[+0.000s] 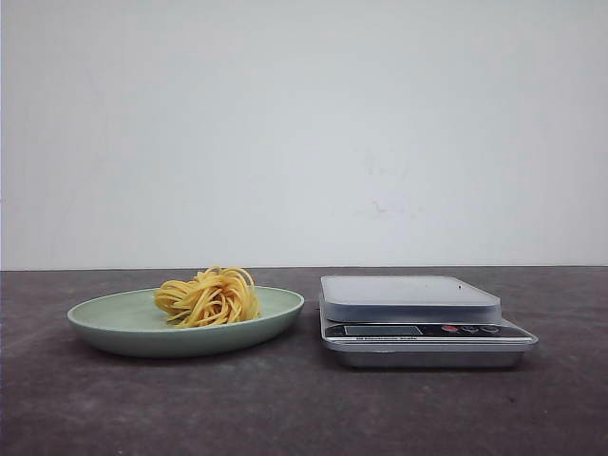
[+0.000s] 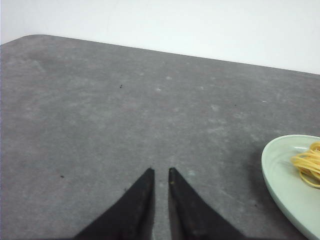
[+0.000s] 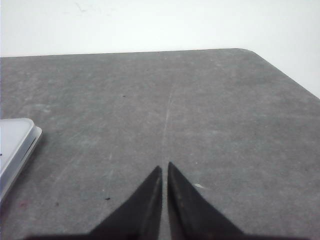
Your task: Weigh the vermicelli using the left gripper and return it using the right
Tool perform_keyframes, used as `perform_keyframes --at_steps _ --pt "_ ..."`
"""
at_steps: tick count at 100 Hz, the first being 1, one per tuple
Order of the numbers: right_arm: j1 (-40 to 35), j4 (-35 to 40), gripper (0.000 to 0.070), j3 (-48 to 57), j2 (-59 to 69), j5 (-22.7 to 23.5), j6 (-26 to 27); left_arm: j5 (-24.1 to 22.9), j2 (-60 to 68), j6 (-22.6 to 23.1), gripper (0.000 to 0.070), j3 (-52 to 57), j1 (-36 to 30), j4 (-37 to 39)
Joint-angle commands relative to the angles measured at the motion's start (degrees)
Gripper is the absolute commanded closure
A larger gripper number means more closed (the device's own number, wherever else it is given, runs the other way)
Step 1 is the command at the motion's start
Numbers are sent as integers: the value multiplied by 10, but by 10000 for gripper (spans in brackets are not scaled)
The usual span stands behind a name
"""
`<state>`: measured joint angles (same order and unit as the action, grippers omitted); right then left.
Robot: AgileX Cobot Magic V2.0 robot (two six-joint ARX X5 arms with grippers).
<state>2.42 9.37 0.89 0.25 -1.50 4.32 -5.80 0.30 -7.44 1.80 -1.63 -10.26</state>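
A nest of yellow vermicelli (image 1: 209,296) lies on a pale green plate (image 1: 104,318) left of centre on the dark table. Just to its right stands a silver kitchen scale (image 1: 418,318) with nothing on its platform. Neither arm shows in the front view. In the left wrist view my left gripper (image 2: 161,171) hangs over bare table, its black fingers nearly together with only a narrow slit and nothing between them; the plate (image 2: 282,175) and the vermicelli (image 2: 309,167) lie off to one side. My right gripper (image 3: 164,166) is shut and empty over bare table, with the scale's corner (image 3: 15,145) at the frame edge.
A white wall stands behind the table. The table's rounded far corners (image 2: 30,37) (image 3: 245,50) show in the wrist views. Bare grey tabletop surrounds both grippers.
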Motion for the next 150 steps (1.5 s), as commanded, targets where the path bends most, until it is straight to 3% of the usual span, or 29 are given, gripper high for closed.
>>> perform_keyframes --at_steps 1,83,98,113,129,150 --pt "0 -8 690 -2 0 0 2 1 -1 5 688 -10 1 -4" --pt "0 -10 690 -2 0 1 3 1 -1 5 688 -10 1 -4" --pt "0 -24 690 -2 0 24 19 2 -1 2 687 -10 1 0" --pt "0 -72 694 1 0 50 93 11 -1 -44 689 -10 1 5" --pt "-1 -44 696 66 8 74 165 51 9 -192 688 37 0 23" --pt "-1 66 696 239 121 124 160 61 157 -185 688 223 -3 2"
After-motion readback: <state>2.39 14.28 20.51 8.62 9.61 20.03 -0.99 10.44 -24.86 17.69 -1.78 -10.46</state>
